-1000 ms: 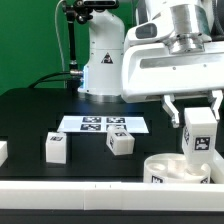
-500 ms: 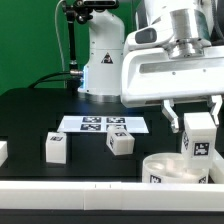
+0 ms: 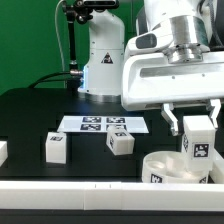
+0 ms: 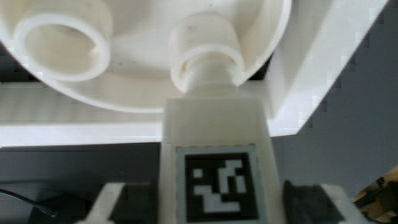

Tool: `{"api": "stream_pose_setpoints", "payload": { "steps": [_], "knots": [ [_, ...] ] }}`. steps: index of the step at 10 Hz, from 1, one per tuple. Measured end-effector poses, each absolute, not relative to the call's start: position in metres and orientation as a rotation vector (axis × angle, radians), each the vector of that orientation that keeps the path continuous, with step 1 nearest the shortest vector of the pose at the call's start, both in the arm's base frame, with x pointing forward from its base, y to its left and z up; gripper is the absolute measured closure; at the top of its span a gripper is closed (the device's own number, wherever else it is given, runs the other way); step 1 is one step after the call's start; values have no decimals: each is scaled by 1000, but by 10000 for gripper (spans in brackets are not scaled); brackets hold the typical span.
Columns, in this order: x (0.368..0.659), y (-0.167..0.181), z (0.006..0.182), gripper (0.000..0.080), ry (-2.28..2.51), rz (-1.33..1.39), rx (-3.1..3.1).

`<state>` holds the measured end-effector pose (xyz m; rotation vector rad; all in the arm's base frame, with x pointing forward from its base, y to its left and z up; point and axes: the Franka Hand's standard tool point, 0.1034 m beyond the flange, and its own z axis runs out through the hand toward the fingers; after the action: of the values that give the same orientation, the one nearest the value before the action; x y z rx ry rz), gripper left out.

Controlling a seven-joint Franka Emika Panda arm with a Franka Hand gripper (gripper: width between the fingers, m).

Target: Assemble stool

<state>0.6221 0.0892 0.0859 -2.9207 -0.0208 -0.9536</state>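
Note:
My gripper (image 3: pixel 196 126) is shut on a white blocky stool leg (image 3: pixel 198 138) with a black-and-white tag and holds it upright over the round white seat (image 3: pixel 166 170) at the exterior view's lower right. In the wrist view the leg (image 4: pixel 219 150) sits between my fingers (image 4: pixel 118 204), and its round peg end (image 4: pixel 210 66) points down at the seat (image 4: pixel 125 85), beside an open socket hole (image 4: pixel 68 45). Whether the peg touches the seat I cannot tell. Two more legs (image 3: pixel 56 146) (image 3: pixel 121 142) lie loose on the black table.
The marker board (image 3: pixel 104 125) lies flat behind the loose legs. A long white border rail (image 3: pixel 70 188) runs along the table's front edge, close to the seat. A small white part (image 3: pixel 2 152) shows at the exterior view's left edge. The robot base (image 3: pixel 100 60) stands behind.
The gripper has sunk a little with the leg, bringing it closer to the seat. The loose legs and the seat have not moved.

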Motion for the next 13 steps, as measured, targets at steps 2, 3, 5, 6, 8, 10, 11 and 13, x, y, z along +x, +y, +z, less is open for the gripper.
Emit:
{"api": "stream_pose_setpoints", "payload": {
  "steps": [2, 3, 5, 6, 8, 10, 11, 13],
  "knots": [
    [624, 90, 86, 463, -20, -931, -2925],
    [623, 90, 85, 384, -21, -919, -2928],
    [623, 90, 84, 207, -22, -914, -2928],
    [623, 89, 84, 167, -19, -914, -2929],
    [623, 86, 85, 153, -9, -904, -2932],
    [626, 76, 100, 151, 25, -827, -2941],
    [628, 70, 112, 151, 44, -759, -2947],
    [633, 65, 120, 151, 54, -736, -2948]
  ]
}}
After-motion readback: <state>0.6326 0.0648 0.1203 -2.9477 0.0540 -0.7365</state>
